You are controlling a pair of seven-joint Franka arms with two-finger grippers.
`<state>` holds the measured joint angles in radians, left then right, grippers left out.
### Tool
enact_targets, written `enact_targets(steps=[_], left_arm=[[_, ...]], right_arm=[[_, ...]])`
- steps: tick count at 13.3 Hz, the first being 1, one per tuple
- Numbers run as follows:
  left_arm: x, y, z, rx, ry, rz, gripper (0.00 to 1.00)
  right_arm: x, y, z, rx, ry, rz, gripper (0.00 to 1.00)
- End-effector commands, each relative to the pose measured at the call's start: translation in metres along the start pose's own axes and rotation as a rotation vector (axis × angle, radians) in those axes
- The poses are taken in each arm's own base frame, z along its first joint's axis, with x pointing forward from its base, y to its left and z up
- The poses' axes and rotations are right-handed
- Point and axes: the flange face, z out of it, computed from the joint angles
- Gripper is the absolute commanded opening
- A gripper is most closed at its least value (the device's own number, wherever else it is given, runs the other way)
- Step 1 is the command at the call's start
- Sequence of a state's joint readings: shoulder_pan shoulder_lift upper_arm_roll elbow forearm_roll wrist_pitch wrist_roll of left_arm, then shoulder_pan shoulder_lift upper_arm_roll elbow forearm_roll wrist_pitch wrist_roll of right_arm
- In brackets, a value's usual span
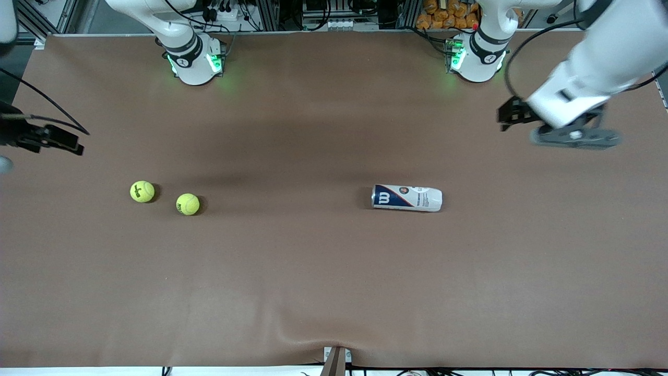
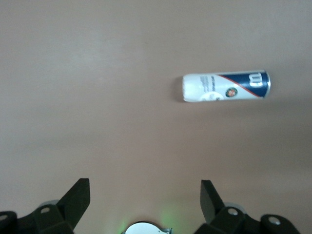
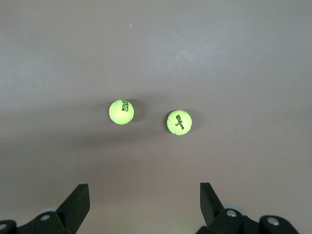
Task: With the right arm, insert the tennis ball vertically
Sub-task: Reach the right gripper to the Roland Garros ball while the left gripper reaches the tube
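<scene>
Felt-covered and light, two tennis balls (image 1: 142, 191) (image 1: 188, 204) are lying near the right arm's end of the brown table (image 1: 313, 271), well apart from one tipped can (image 1: 407, 198).

Your left gripper (image 2: 145, 195) is hanging open over the table, the can lying on its side.

Your right gripper (image 3: 145, 195) is hovering open; you're not squeezing a ball.

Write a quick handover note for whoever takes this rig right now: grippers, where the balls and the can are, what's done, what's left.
Left gripper: open, empty, waiting over the table's left-arm end.
Right gripper: open, empty, up over the right-arm end.
Two tennis balls lie apart on the table toward the right arm's end.
Ball can lies on its side mid-table.
Done: nothing yet.
Left: stand the can up, pick a ball with the right arm, drop it in.
</scene>
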<state>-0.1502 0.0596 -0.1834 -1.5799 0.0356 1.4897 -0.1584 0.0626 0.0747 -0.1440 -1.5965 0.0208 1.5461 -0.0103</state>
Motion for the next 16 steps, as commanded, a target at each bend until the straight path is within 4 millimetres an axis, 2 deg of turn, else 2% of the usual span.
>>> enact_targets(steps=[1,5,7,11,12,14,16], left_arm=[[0.024,0.028,0.032,0.035,-0.064,0.070,1.00],[0.033,0.100,0.078,0.203,-0.099,0.220,1.00],[0.038,0.125,0.103,0.237,-0.118,0.290,1.00],[0.044,0.152,0.143,0.270,-0.164,0.453,1.00],[0.044,0.159,0.157,0.314,-0.183,0.512,1.00],[0.049,0.172,0.186,0.358,-0.223,0.641,1.00],[0.050,0.184,0.206,0.394,-0.245,0.682,1.00]], right_arm=[[0.015,-0.015,0.027,0.003,-0.054,-0.014,1.00],[0.041,-0.034,0.079,-0.003,-0.122,-0.028,1.00],[0.051,-0.038,0.100,-0.009,-0.137,-0.033,1.00],[0.055,-0.050,0.160,-0.017,-0.113,-0.024,1.00],[0.057,-0.050,0.167,-0.016,-0.096,-0.023,1.00],[0.058,-0.053,0.200,-0.020,-0.101,-0.024,1.00],[0.057,-0.069,0.227,-0.023,-0.081,0.007,1.00]])
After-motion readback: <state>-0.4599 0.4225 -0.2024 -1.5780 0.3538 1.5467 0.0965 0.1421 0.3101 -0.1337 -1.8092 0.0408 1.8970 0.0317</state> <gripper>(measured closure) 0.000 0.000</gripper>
